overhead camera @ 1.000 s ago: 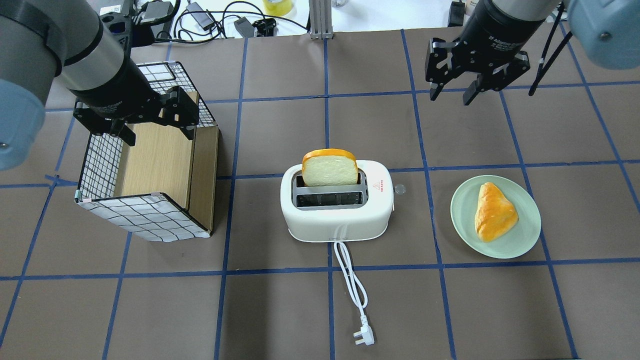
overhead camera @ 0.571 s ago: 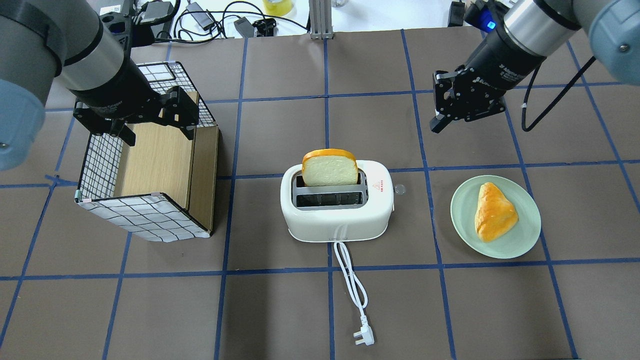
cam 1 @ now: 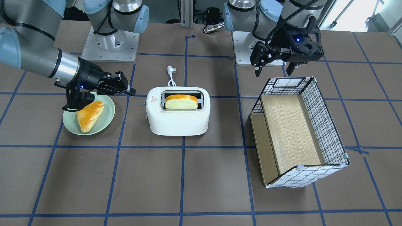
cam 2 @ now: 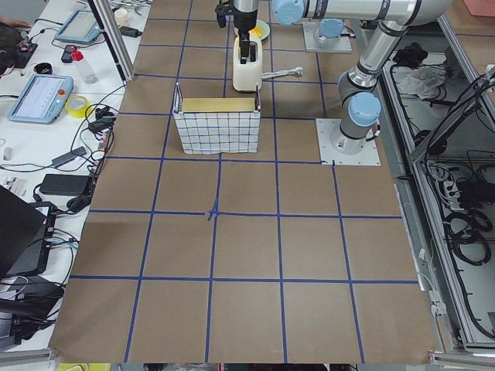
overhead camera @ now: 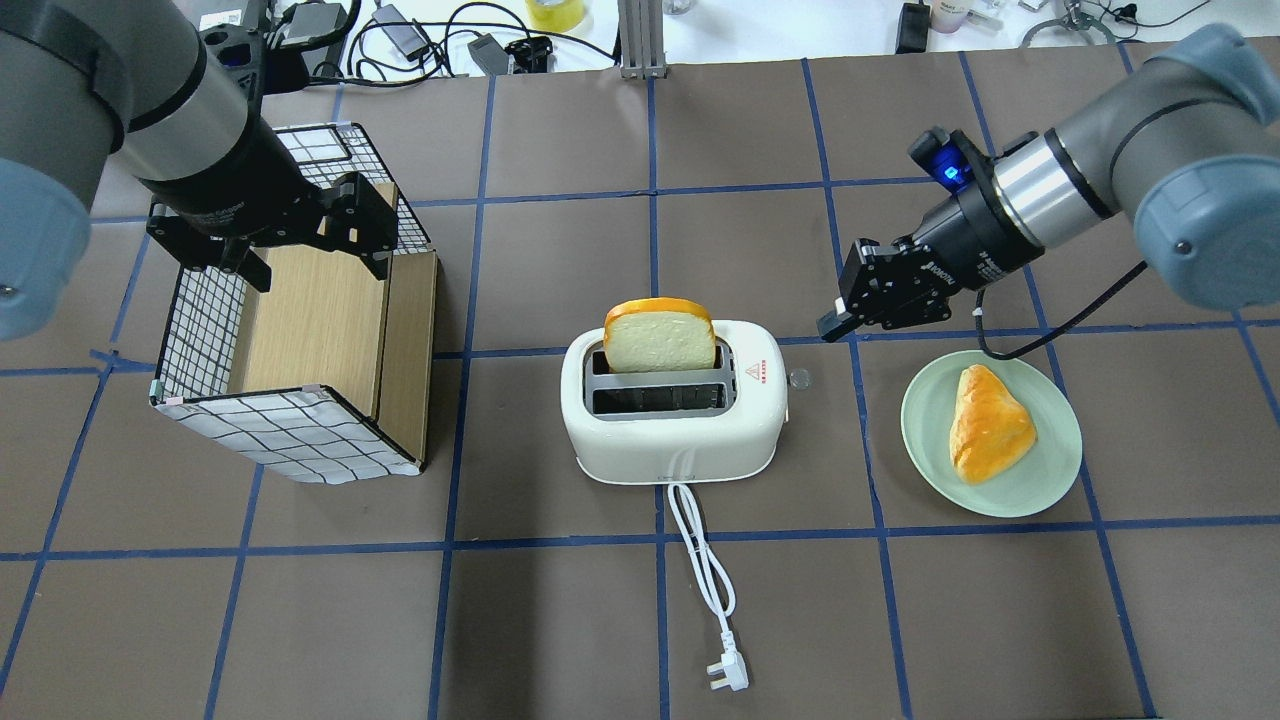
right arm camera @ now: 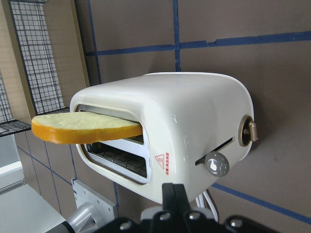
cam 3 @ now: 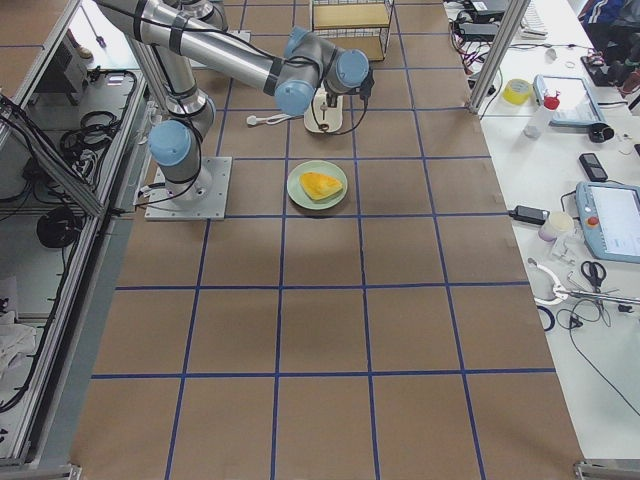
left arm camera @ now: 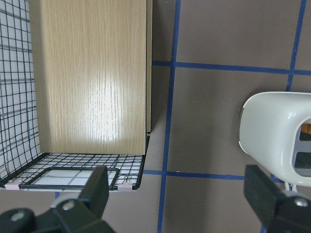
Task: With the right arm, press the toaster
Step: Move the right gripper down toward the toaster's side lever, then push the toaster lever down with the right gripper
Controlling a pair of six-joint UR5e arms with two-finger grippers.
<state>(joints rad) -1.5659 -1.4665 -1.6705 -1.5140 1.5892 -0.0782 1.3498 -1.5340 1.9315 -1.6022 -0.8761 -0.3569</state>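
Desk (overhead camera: 560, 620) centre: 1 toaster (overhead camera: 672, 430) w/ 1 bread slice (overhead camera: 660, 340), flanked by 1 plate (overhead camera: 1040, 480) w/ 1 pastry (overhead camera: 988, 423) and 1 basket (overhead camera: 290, 430); right tool (overhead camera: 832, 328), fingers together, empty, near toaster's lever end, not touching; left tool (overhead camera: 318, 270), fingers spread wide, empty, over basket; lever barely discernible from overhead.

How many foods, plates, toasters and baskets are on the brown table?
Food: 2 (bread slice, pastry)
Plates: 1 (green plate)
Toasters: 1 (toaster)
Baskets: 1 (wire basket)
Total: 5
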